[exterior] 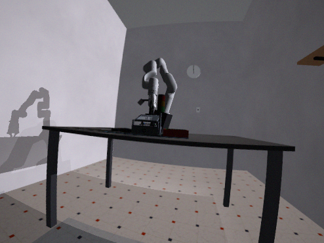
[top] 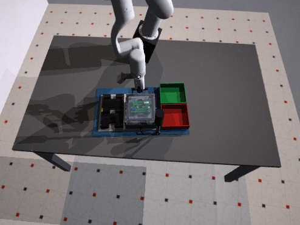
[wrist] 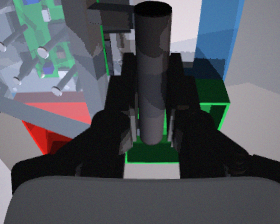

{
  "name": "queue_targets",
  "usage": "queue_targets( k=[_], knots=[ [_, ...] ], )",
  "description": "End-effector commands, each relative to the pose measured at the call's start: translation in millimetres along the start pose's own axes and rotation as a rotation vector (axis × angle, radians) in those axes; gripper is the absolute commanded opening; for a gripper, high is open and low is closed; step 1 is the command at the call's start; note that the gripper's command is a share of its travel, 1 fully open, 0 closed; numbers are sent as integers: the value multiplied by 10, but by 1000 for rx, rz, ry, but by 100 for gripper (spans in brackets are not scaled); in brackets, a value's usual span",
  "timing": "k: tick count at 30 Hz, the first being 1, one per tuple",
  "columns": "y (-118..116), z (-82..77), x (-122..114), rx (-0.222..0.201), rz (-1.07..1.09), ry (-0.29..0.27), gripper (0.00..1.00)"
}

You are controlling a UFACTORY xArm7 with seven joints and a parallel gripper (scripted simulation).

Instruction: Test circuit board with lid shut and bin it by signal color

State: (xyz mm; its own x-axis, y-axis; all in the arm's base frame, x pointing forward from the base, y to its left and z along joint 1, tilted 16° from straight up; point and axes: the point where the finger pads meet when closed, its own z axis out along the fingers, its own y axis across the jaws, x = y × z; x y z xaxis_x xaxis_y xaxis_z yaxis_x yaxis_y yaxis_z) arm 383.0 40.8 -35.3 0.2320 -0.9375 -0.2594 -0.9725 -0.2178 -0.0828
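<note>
The green circuit board (top: pixel 139 106) lies face up in the tester (top: pixel 140 109), seen through the clear lid, which is only partly lowered over it. My gripper (top: pixel 138 89) stands at the tester's far edge, shut on the lid's dark round handle (wrist: pixel 153 72). In the wrist view the fingers clamp the handle on both sides, and the board (wrist: pixel 39 28) shows at the upper left. In the side view the gripper (exterior: pixel 152 109) is just above the tester (exterior: pixel 146 126). The hook does not hold the lid. The signal tower (top: pixel 159 118) looks dark.
The green bin (top: pixel 172 93) and the red bin (top: pixel 175 115) stand right of the tester. The black tray (top: pixel 112 112) sits on its left with both pockets empty. All rest on a blue mat (top: pixel 100 133). The arm's base (top: pixel 147 42) is behind.
</note>
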Motion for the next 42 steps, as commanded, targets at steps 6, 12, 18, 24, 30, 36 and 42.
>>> queue_targets(
  k=[6, 12, 18, 24, 30, 36, 42],
  knots=[
    [37, 198, 5, 4, 0, 3, 0],
    [57, 317, 6, 4, 0, 3, 0],
    [65, 381, 6, 4, 0, 3, 0],
    [70, 456, 6, 4, 0, 3, 0],
    [72, 509, 6, 4, 0, 3, 0],
    [73, 533, 6, 4, 0, 3, 0],
    [75, 555, 7, 4, 0, 4, 0]
  ],
)
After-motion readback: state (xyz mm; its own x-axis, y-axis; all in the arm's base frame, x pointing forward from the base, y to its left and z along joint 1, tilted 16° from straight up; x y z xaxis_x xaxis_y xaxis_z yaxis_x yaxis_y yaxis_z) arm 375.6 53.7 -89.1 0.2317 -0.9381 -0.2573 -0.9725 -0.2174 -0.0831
